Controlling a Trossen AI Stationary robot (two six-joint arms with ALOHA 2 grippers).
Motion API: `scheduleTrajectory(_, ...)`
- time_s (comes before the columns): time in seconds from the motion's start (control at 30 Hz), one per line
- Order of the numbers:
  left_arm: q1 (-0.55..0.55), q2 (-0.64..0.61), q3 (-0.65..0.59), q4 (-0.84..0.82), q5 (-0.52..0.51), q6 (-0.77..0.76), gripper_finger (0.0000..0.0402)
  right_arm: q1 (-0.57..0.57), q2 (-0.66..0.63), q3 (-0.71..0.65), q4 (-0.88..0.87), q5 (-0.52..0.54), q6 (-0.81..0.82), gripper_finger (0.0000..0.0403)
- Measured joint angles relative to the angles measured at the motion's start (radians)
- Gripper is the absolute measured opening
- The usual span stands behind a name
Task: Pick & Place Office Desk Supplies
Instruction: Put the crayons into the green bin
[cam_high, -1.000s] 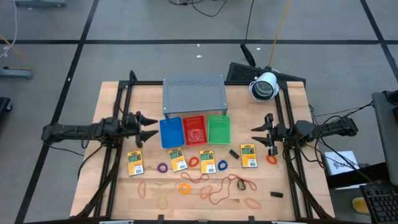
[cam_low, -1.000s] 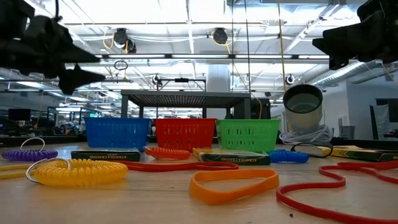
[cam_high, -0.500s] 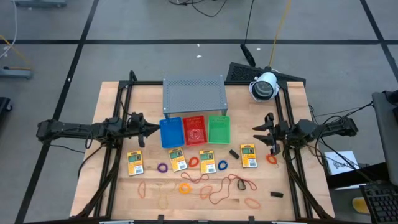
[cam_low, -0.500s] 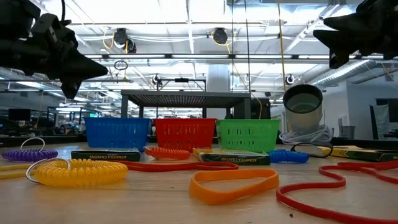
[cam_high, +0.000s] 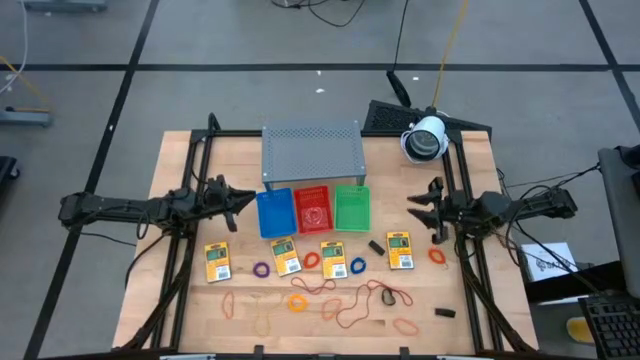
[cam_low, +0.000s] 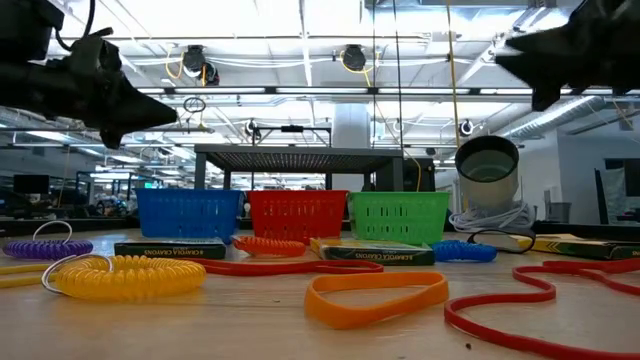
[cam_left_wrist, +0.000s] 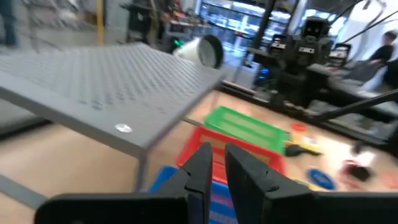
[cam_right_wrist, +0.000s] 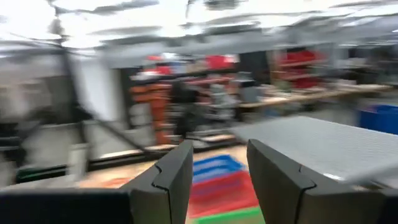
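Four yellow-and-green packets (cam_high: 284, 256) lie in a row on the tabletop (cam_high: 180, 160) from above, rubber bands (cam_high: 350, 312) nearer the front edge. Low view: an orange band (cam_low: 375, 296) lies foremost. Left claw (cam_left_wrist: 216, 163) is nearly clenched, empty, beside the blue tray (cam_high: 274, 212). Right claw (cam_right_wrist: 214, 163) is released, empty.

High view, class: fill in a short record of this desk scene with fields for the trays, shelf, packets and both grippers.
trays: blue tray, red tray, green tray, side by side
shelf: grey perforated shelf, behind the trays
packets: four yellow-and-green packets in a row in front of the trays
left gripper: beside the blue tray, fingers nearly shut, empty
right gripper: right of the green tray, open, empty
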Motion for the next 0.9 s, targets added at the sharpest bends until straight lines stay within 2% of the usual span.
scheduleTrajectory(0.1,0.000,0.000,0.000,0.008,-0.062,0.053,0.0051,0.000,0.023,0.000,-0.015,0.082,0.005,0.0141)
scheduleTrajectory(0.3,0.001,0.000,0.000,0.007,-0.127,0.083,0.0051,0.000,0.084,0.011,-0.014,0.080,0.058,0.0137)
scheduleTrajectory(0.37,0.001,0.000,0.000,0.008,-0.127,0.086,0.0051,0.000,0.113,0.028,-0.023,0.035,0.085,0.0115)
scheduleTrajectory(0.47,0.001,0.000,0.000,0.007,-0.127,0.087,0.0051,0.001,0.171,0.067,-0.020,-0.047,0.090,0.0037)
scheduleTrajectory(0.53,0.001,0.000,0.000,0.007,-0.127,0.087,0.0051,0.001,0.218,0.099,-0.032,-0.099,0.082,0.0013)
scheduleTrajectory(0.7,0.001,0.000,0.000,0.004,-0.127,0.088,0.0051,0.001,0.289,0.205,0.060,-0.112,0.041,0.0013)
scheduleTrajectory(0.8,0.001,0.000,0.000,0.005,-0.127,0.091,0.0051,0.001,0.304,0.226,0.137,-0.068,0.014,0.0011)
scheduleTrajectory(0.9,0.001,0.000,0.000,0.022,-0.127,0.090,0.0051,0.001,0.303,0.228,0.214,-0.080,0.014,0.0012)
